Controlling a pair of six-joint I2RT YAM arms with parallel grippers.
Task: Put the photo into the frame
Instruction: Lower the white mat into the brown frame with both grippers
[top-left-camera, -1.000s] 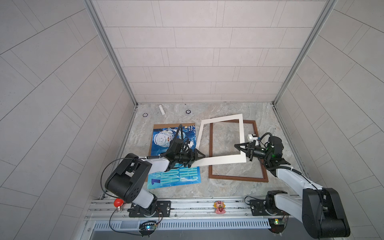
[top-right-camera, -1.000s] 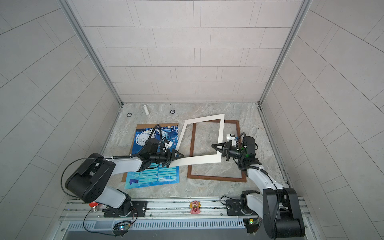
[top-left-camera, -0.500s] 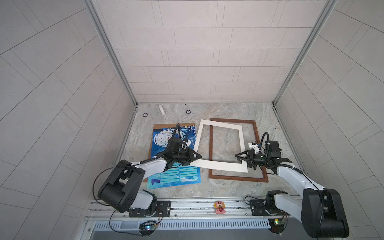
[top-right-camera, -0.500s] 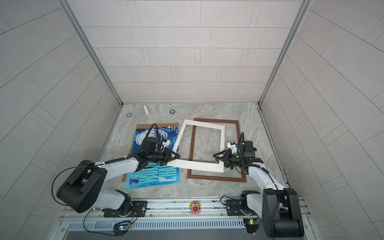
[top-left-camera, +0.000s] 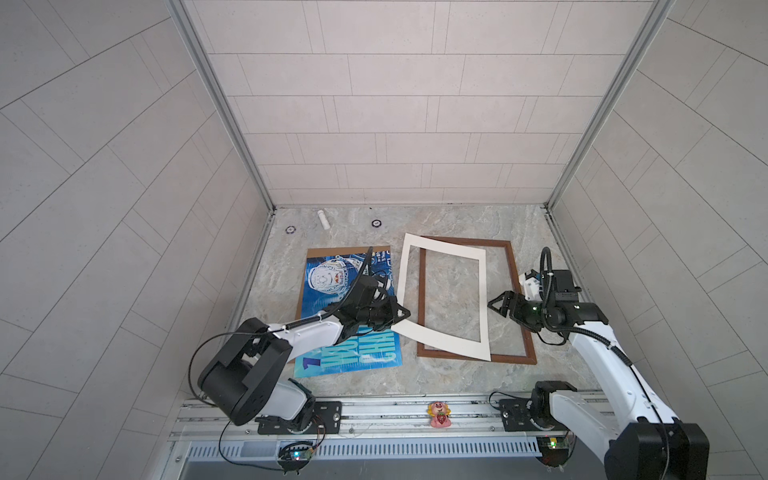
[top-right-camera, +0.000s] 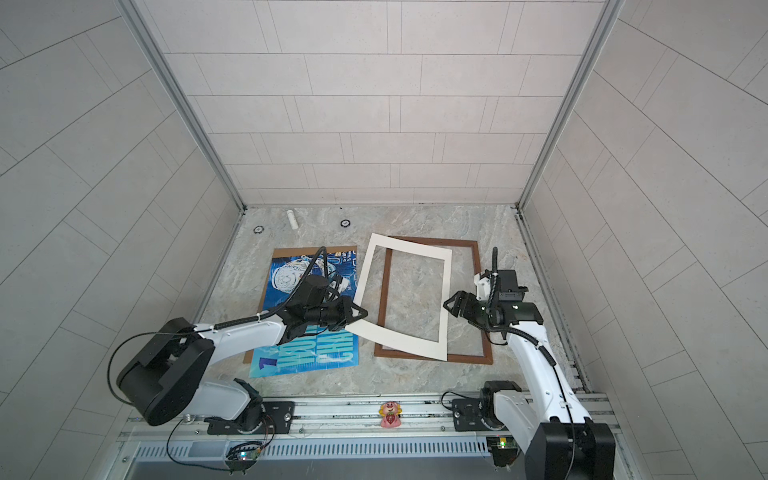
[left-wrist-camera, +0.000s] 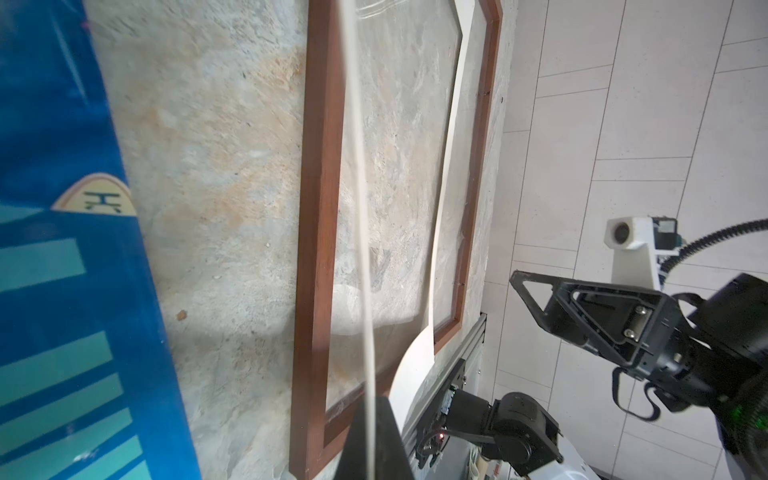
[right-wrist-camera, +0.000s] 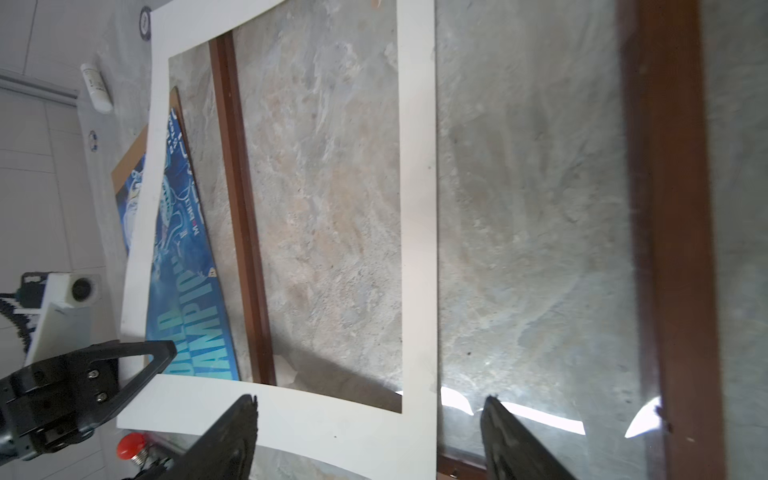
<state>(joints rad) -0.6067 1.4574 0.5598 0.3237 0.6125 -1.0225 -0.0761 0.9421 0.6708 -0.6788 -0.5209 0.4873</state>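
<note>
The photo (top-left-camera: 332, 282) (top-right-camera: 291, 274), a blue print with a white helmet, lies face up left of centre in both top views. The frame (top-left-camera: 513, 359) (top-right-camera: 469, 357) lies flat to its right. A white mat board (top-left-camera: 440, 343) (top-right-camera: 399, 340) rests askew over the frame. My left gripper (top-left-camera: 404, 313) (left-wrist-camera: 370, 419) is shut on the mat's near left corner, above the gap between photo and frame. My right gripper (top-left-camera: 494, 305) (right-wrist-camera: 368, 409) hangs open over the frame's right side, just off the mat's right edge (right-wrist-camera: 417, 208), holding nothing.
A brown cardboard board (top-left-camera: 332, 252) lies under the photo. At the back of the table are a small white tube (top-left-camera: 323, 219) and two dark rings (top-left-camera: 289, 229) (top-left-camera: 376, 223). A pink toy (top-left-camera: 439, 414) sits on the front rail. Tiled walls close in on both sides.
My right gripper opened, let go of the mat and drew back to the right. The mat sank onto the frame. My left gripper kept hold of the mat's near left corner.
</note>
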